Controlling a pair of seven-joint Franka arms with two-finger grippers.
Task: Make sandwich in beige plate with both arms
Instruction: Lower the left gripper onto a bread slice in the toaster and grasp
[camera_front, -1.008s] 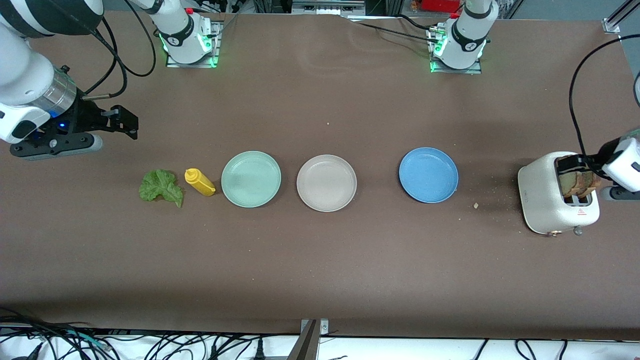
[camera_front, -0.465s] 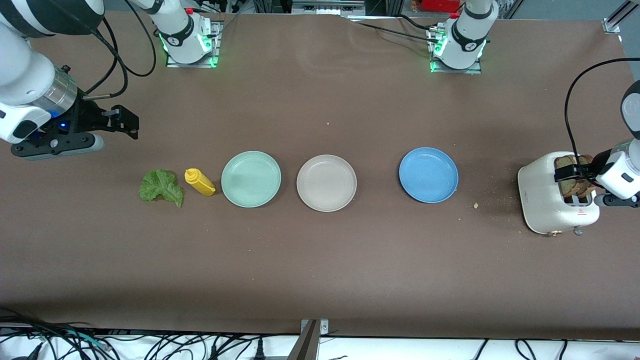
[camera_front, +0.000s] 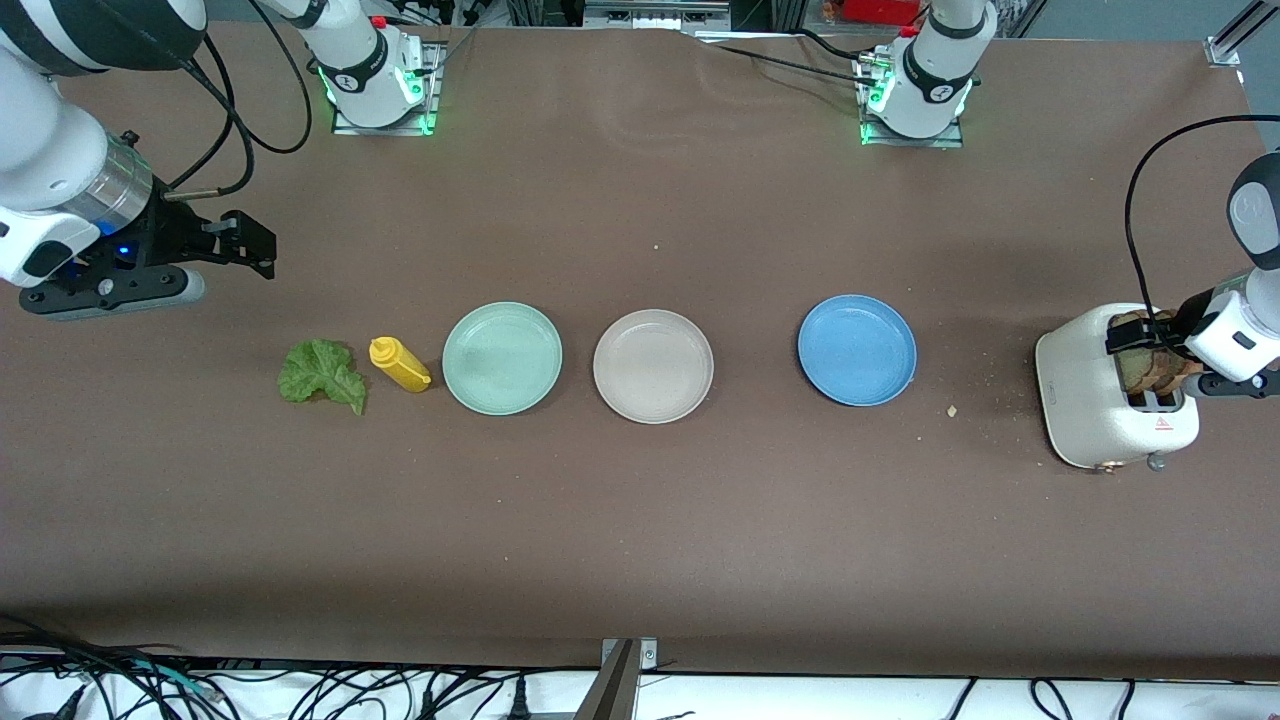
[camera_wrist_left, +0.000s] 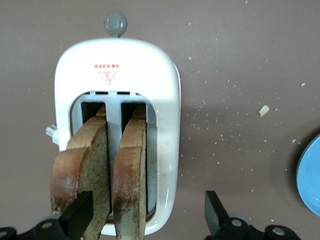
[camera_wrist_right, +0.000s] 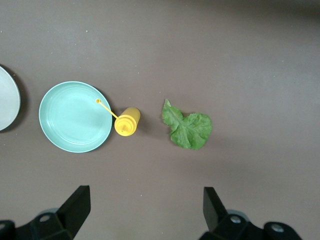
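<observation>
Brown tabletop, my right gripper (camera_front: 245, 243) hangs spread and empty over bare table at the right arm's end; this arm waits. Ruffled green lettuce leaf (camera_front: 322, 373) lies flat beside a yellow plastic squeeze bottle (camera_front: 399, 364), then a round mint green plate (camera_front: 502, 358). The round pale beige plate (camera_front: 653, 366) sits mid-table with nothing on it, then a round blue plate (camera_front: 857, 350). At the left arm's end stands a white two-slot toaster (camera_front: 1085, 400) with two brown wholemeal bread slices (camera_wrist_left: 107, 172) upright in its slots. My left gripper (camera_wrist_left: 150, 215) hovers over them, fingers (camera_wrist_left: 80, 216) spread wide, gripping nothing. Key relation: slices stand directly below my left fingers, flat faces parallel, one finger touching or just beside the outer slice, the other well outside the toaster wall. I'd judge I must centre on one slice before pinching. Left arm is plainly nearer the bread.
</observation>
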